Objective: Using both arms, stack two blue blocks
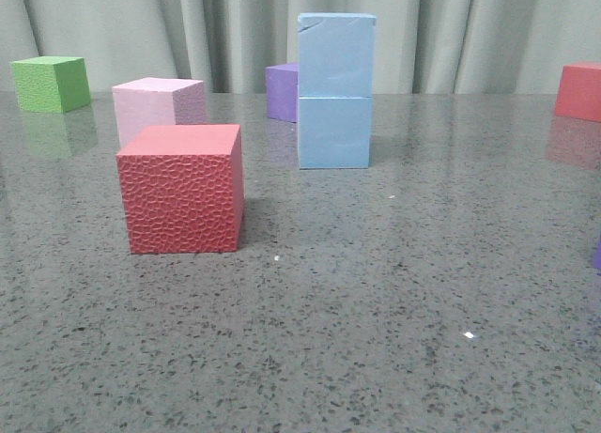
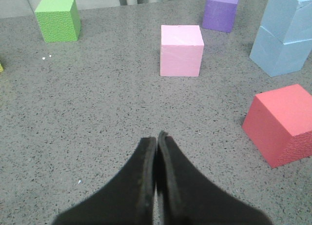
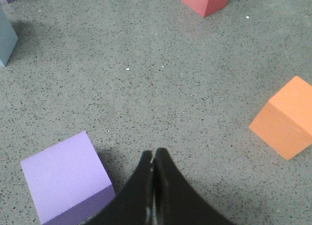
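The two blue blocks are already one on top of the other, upper block (image 1: pixel 336 54) sitting square on the lower block (image 1: pixel 334 131), mid-table toward the back, just in front of a purple cube (image 1: pixel 281 92). Looks done to me, edges line up approx. flush. Left gripper (image 2: pixel 156 139) has its fingers pressed together, holding nothing, high over bare table, well clear of the stack. Right gripper (image 3: pixel 153 156) same, tips closed and empty, beside another purple cube (image 3: pixel 66 176) (an orange cube (image 3: pixel 285 120) off to its other side). Neither arm shows in the front view. Best thing now, imo: keep both arms back, don't swing near the stack, and mind the red cube (image 1: pixel 182 188) and pink cube (image 1: pixel 157 105) close by.
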### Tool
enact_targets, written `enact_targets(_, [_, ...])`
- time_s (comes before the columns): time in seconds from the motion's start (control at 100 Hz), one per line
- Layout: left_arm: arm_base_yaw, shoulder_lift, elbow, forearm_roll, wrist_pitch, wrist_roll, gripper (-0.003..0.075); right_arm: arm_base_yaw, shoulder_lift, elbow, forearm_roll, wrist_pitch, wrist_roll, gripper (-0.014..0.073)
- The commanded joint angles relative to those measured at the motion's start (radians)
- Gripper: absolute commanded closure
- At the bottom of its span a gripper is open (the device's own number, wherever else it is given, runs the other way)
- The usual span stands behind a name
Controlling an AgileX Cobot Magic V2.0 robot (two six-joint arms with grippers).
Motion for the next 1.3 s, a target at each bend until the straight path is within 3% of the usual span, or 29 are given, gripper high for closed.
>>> enact_targets(0.0, [0.002, 0.005, -0.028, -0.031, -0.066, -0.009, 0.0739, -0.008, 0.001, -0.025, -0.027, -0.054, -0.008, 0.0661])
enact_targets(0.31, [-0.017, 0.005, -0.028, -0.028, -0.076, -0.009, 0.0739, -0.008, 0.001, -0.025, -0.027, -0.054, -0.008, 0.0661])
enact_targets(0.66, [-0.030, -0.001, 0.066, 0.018, -0.342, -0.015, 0.0739, -0.008, 0.001, -0.025, -0.027, -0.055, -0.008, 0.0661])
enact_targets(0.93, [-0.097, -0.097, 0.231, 0.464, -0.517, -0.476, 0.0739, -0.008, 0.001, -0.025, -0.027, -0.055, -0.008, 0.0661])
enact_targets(1.06, [-0.114, -0.164, 0.319, 0.537, -0.606, -0.533, 0.0739, -0.008, 0.001, -0.025, -0.027, -0.055, -0.008, 0.0661])
enact_targets(1.29, [-0.116, -0.333, 0.458, 0.540, -0.611, -0.533, 0.0739, -0.008, 0.001, -0.025, -0.027, -0.055, -0.008, 0.0661])
